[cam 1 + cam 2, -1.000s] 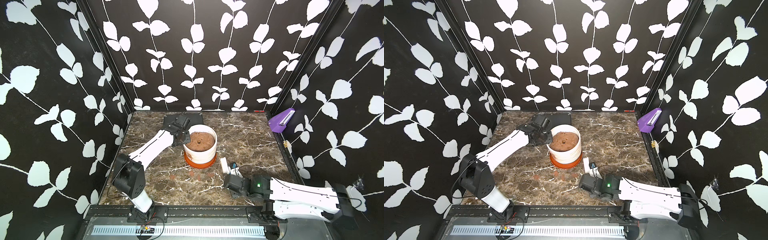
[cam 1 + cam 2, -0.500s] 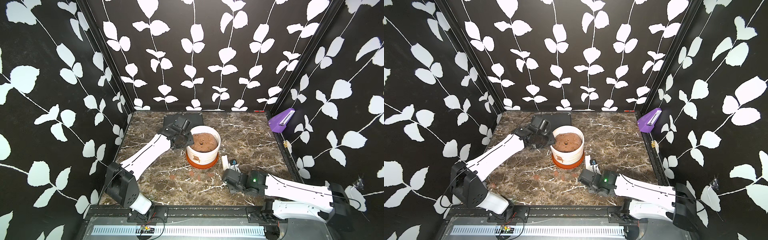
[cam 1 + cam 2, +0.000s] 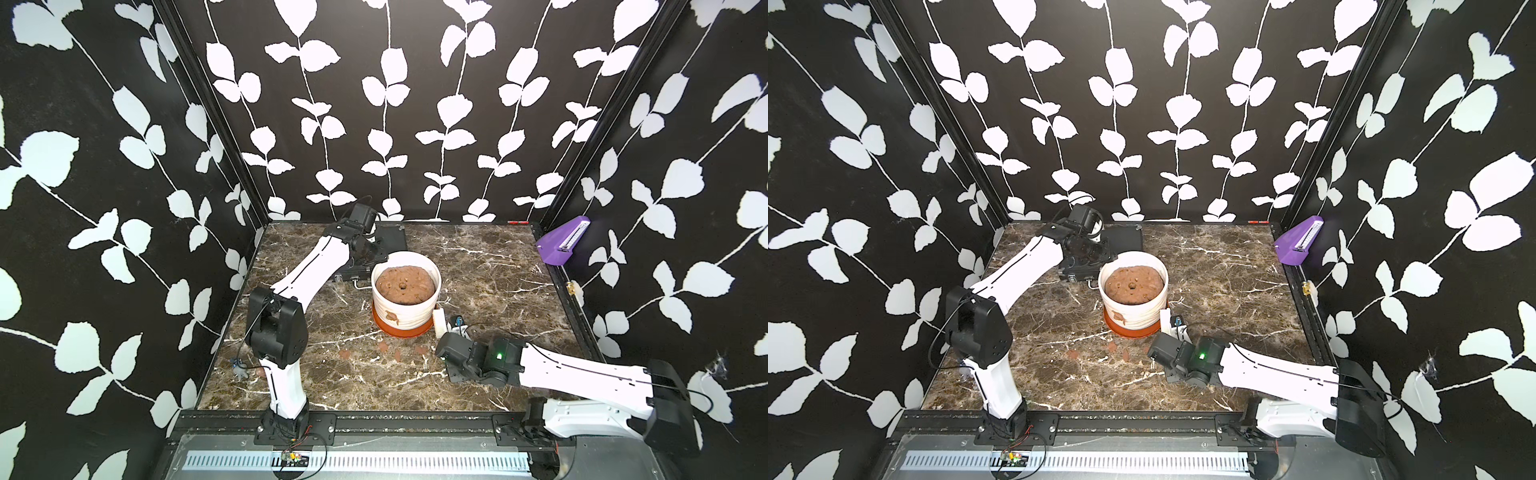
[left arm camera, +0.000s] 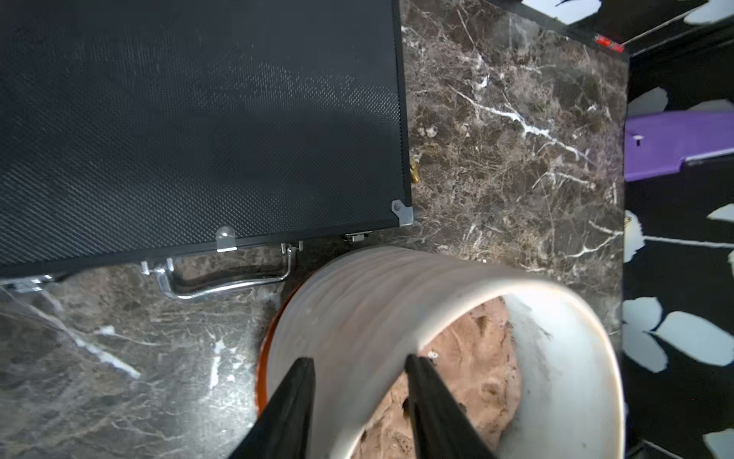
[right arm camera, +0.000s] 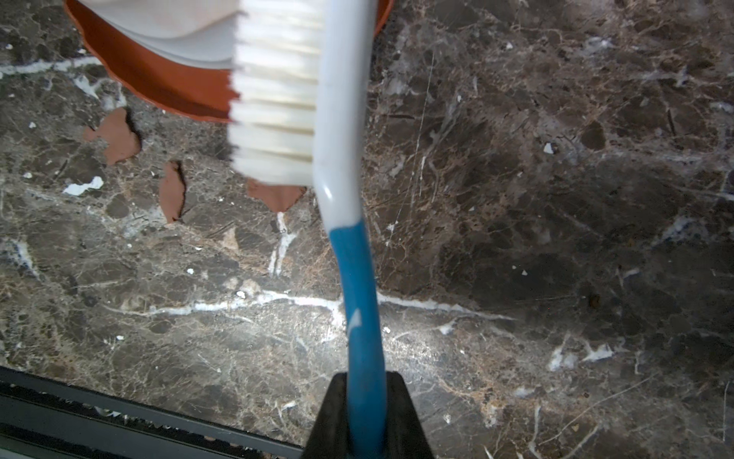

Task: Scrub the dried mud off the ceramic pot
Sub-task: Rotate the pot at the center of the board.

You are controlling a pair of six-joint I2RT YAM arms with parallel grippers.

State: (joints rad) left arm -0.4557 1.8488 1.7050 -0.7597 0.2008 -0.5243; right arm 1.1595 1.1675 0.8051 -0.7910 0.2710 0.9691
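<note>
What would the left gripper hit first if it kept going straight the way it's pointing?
Probably the rim of the pot: the left gripper straddles it, jaws open, one finger outside, one inside over the soil. Depth is unclear.

both top views look down from high beyond the front edge of the surface [image 3: 478,266] [image 3: 1217,266] toward its back edge, sharing all of it; wrist views sit close behind the left tool [image 4: 357,357] and right tool [image 5: 365,377].

Black case [image 4: 178,119] cropped — ceramic pot [image 4: 377,302] blurred.
</note>
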